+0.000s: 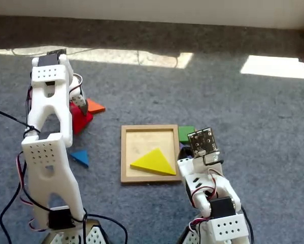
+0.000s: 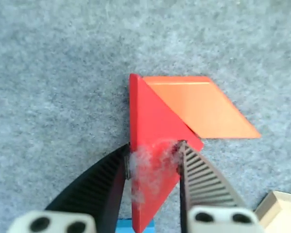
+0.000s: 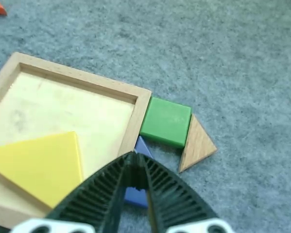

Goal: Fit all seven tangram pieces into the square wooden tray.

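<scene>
Left gripper (image 2: 154, 156) is closing on the red triangle (image 2: 150, 114); the orange parallelogram (image 2: 198, 107) touches that piece just beyond the fingertips. Right gripper (image 3: 134, 160) has its jaws pressed together directly over a blue piece (image 3: 135, 196). That piece lies just beside the wooden tray (image 3: 144, 104), which holds the yellow triangle (image 3: 43, 162).

Grey carpet (image 1: 253, 132) across whole scene, fuzzy nap up close, long sun patch (image 1: 116, 56) far left-centre, short sun patch (image 1: 276, 66) far right, shadow band (image 1: 141, 33) beyond them, pale wall (image 1: 167, 7) behind.
</scene>
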Robot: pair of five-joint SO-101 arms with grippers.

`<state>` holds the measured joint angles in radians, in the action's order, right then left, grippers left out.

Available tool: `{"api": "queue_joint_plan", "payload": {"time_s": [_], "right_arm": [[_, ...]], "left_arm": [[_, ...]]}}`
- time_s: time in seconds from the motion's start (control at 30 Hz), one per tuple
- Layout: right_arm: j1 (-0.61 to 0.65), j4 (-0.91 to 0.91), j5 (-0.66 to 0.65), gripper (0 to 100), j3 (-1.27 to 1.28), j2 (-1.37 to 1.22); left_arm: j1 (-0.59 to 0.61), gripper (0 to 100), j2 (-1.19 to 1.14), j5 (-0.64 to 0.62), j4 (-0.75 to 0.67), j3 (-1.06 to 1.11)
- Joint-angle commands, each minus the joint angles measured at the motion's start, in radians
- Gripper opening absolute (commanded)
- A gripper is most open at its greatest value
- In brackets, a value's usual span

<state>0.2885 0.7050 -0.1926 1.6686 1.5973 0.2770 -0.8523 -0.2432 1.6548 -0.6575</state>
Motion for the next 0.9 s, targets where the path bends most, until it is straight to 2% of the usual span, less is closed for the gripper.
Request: {"api": "queue_joint_plan", "payload": {"time_s": [0.0,0.23,0.43,0.63,0.87], "right_arm": [[-0.005,-0.008,0.002,0.9,-0.021,-0.007],[-0.005,-0.008,0.002,0.9,-0.021,-0.007],[-0.005,-0.008,0.002,0.9,-0.021,-0.007],[-0.005,-0.008,0.002,0.9,-0.021,-0.007],[-0.005,-0.008,0.002,0.9,-0.021,-0.007]], "left_arm": [[-0.053,13,0.015,0.009,0.014,0.004],[-0.137,13,0.127,0.003,0.043,0.005],[-0.168,12,0.133,0.003,0.041,0.01],[-0.193,0,0.142,0.005,0.041,0.024],[-0.265,1,0.137,0.003,0.048,0.025]]}}
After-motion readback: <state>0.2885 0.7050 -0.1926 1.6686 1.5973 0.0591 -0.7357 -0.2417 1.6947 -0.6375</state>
